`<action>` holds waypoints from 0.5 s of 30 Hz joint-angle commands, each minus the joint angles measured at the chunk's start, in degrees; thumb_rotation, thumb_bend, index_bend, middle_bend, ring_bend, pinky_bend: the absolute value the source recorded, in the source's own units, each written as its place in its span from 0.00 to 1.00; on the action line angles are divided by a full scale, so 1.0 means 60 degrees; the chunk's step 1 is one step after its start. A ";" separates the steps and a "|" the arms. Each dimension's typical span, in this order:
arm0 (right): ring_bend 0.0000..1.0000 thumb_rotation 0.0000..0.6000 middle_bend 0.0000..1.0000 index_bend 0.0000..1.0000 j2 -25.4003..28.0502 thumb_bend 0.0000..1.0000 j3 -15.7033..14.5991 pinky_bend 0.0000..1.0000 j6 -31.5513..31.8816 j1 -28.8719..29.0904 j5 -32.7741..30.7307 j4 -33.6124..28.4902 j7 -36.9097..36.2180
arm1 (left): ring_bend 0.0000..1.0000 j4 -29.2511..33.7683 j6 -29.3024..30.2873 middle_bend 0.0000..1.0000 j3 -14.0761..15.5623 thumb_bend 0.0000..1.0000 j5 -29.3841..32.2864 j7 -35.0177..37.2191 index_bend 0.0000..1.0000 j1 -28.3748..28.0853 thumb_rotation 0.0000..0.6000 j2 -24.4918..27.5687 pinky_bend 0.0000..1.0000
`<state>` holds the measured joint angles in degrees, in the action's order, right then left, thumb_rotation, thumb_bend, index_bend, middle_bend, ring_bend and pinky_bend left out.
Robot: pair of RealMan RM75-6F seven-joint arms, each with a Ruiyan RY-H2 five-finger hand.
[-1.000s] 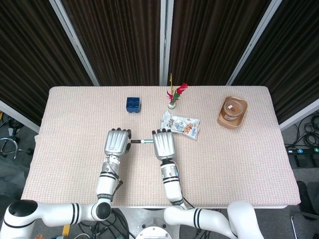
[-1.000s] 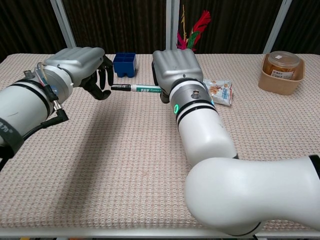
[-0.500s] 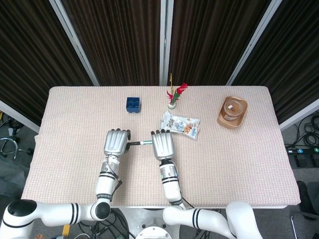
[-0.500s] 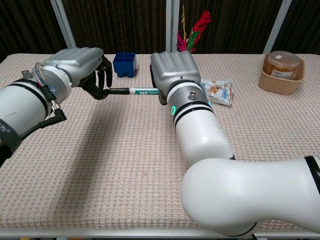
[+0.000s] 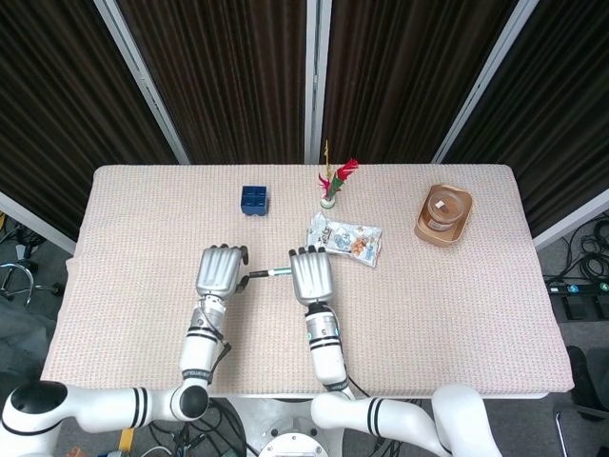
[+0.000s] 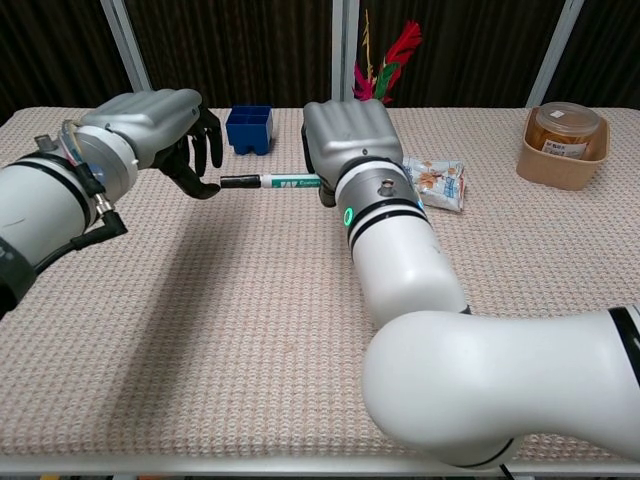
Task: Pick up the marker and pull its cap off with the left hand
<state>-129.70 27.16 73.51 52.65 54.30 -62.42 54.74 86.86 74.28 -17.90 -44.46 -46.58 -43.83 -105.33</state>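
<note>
A slim marker (image 5: 271, 273) (image 6: 285, 182) with a white and green barrel is held level above the table, its black cap (image 6: 240, 183) pointing to my left. My right hand (image 5: 310, 274) (image 6: 350, 140) grips the barrel's other end, which is hidden under it. My left hand (image 5: 219, 269) (image 6: 150, 120) hovers at the cap end with fingers (image 6: 208, 145) curved downward and the thumb below. The cap's tip lies just beside the thumb, and I see nothing clasped in that hand. The cap sits on the marker.
A blue box (image 5: 253, 200) (image 6: 249, 128) stands behind the left hand. A snack packet (image 5: 347, 238) (image 6: 437, 185) lies just right of the right hand. A feathered shuttlecock (image 5: 331, 186) stands at the back, and a brown lidded tub (image 5: 443, 213) (image 6: 565, 140) sits far right.
The right hand has kept the marker still, with the cap's tip beside the left hand's thumb. The left hand has risen a little.
</note>
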 commanded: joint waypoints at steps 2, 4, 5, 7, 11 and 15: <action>0.41 1.00 0.58 0.62 0.0011 0.28 0.0042 0.48 -0.0002 0.0026 0.0008 0.0007 -0.0034 | 0.44 -0.0030 -0.0010 0.52 0.0021 0.26 0.0040 -0.0009 0.48 0.0005 1.00 0.0023 0.48; 0.41 1.00 0.58 0.62 0.0018 0.28 0.0082 0.48 -0.0014 0.0043 0.0002 0.0021 -0.0074 | 0.44 -0.0056 0.0010 0.52 0.0042 0.25 0.0043 -0.0013 0.48 0.0013 1.00 0.0036 0.48; 0.41 1.00 0.58 0.62 0.0019 0.28 0.0102 0.48 -0.0023 0.0052 -0.0004 0.0033 -0.0092 | 0.44 -0.0065 0.0025 0.51 0.0042 0.25 0.0034 0.0005 0.48 0.0019 1.00 0.0040 0.48; 0.41 1.00 0.58 0.62 0.0014 0.28 0.0159 0.48 -0.0049 0.0091 -0.0027 0.0086 -0.0116 | 0.44 -0.0090 0.0023 0.51 0.0044 0.24 0.0040 0.0039 0.48 0.0023 1.00 0.0031 0.48; 0.41 1.00 0.58 0.62 -0.0047 0.28 0.0266 0.48 -0.0115 0.0192 -0.0075 0.0223 -0.0186 | 0.44 -0.0133 0.0009 0.51 0.0073 0.23 0.0012 0.0066 0.48 -0.0009 1.00 -0.0053 0.48; 0.41 1.00 0.58 0.62 -0.0050 0.28 0.0184 0.48 -0.0163 0.0290 -0.0194 0.0293 -0.0243 | 0.44 -0.0283 0.0012 0.51 0.0037 0.23 0.0008 0.0088 0.48 -0.0079 1.00 -0.0226 0.48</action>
<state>-130.00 28.31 72.55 54.35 53.15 -60.71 53.31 85.32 74.35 -17.60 -44.44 -46.05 -44.20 -106.53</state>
